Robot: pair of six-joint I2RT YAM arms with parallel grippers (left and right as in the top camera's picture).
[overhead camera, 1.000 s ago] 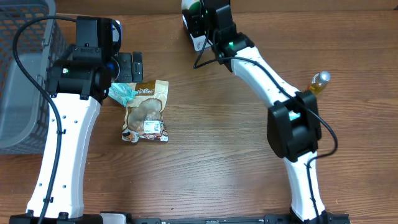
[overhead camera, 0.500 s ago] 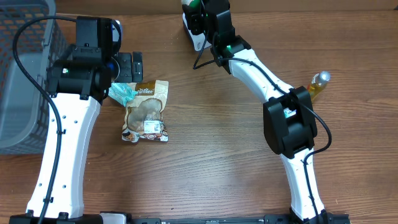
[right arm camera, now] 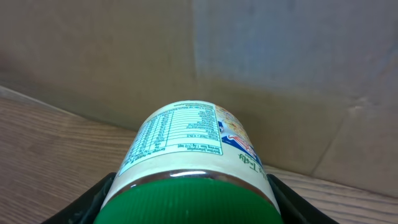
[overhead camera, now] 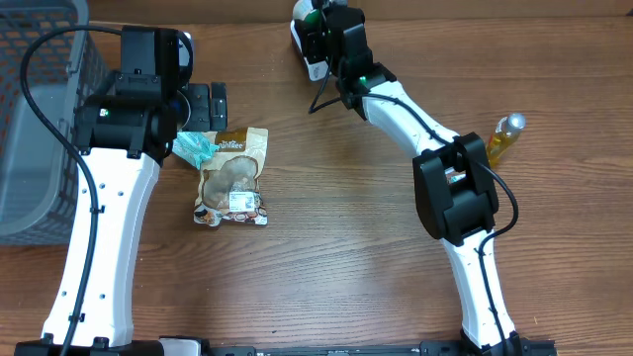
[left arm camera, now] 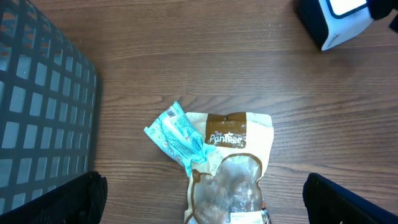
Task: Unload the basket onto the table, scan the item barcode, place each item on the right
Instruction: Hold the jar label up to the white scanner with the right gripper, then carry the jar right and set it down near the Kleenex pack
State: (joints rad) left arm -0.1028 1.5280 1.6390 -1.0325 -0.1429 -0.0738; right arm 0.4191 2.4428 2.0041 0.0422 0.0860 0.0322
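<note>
Green-lidded cylindrical jar (right arm camera: 186, 143) clamped in right gripper (right arm camera: 189, 208).
Ribbed lid (right arm camera: 193, 186), printed label (right arm camera: 177, 127); left gripper (left arm camera: 205, 199) splayed wide, empty, above a glossy snack pouch (left arm camera: 233, 168).

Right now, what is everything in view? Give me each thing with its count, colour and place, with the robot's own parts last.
table: one, brown wood, under everything
basket: one, grey mesh, far left edge
snack pouch: one, cream and brown, lying flat left of centre
small packet: one, teal, at the pouch's upper left corner
barcode scanner: one, white and black, top centre of the table
bottle: one, yellow contents, right side
jar: one, cream label with green lid, held by the right end effector
left end effector: one, black, open, above the pouch
right end effector: one, black, closed on the jar
</note>
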